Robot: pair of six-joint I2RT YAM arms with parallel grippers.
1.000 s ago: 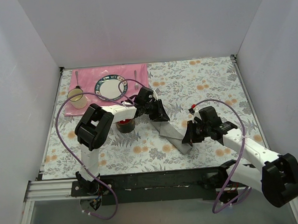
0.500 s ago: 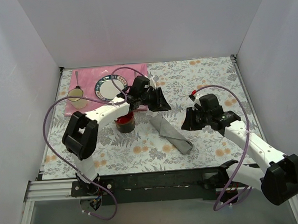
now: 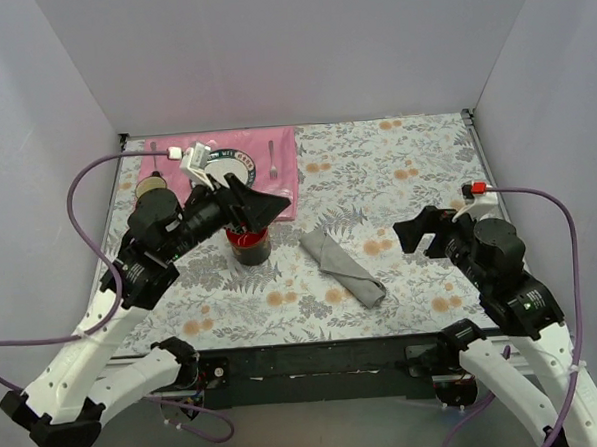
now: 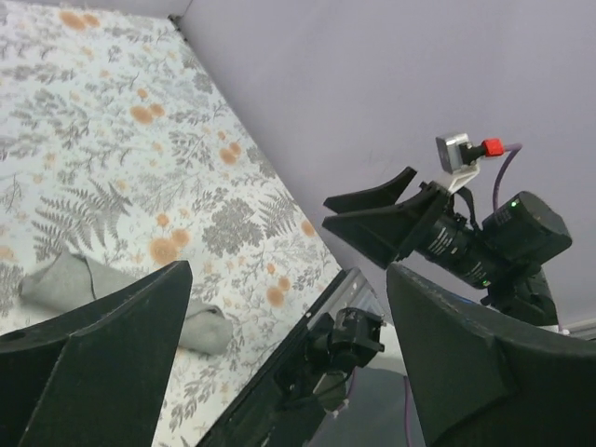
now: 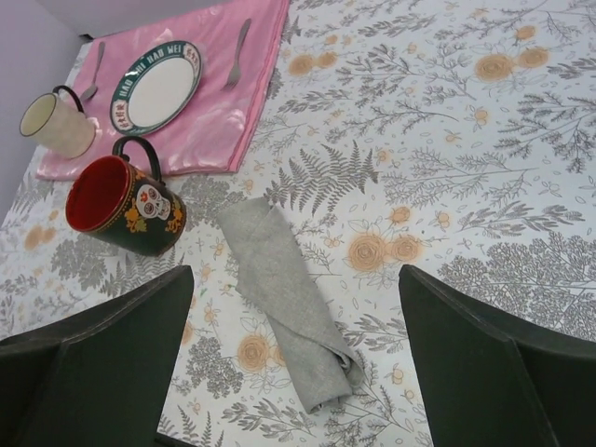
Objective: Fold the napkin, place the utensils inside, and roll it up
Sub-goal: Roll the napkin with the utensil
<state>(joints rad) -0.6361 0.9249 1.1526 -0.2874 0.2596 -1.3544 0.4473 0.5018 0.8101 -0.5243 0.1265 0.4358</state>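
Both arms have just let go and pulled away! The left arm is raised near the mug, and the right arm is drawn back to its own side. Both sets of jaws are spread wide, holding nothing. The napkin lies rolled up mid-bench with no utensils showing. It looks finished to me.

Your floral surface carries the napkin near its middle, rolled up. A dark mug stands just left of it, and a pink placemat lies far left.
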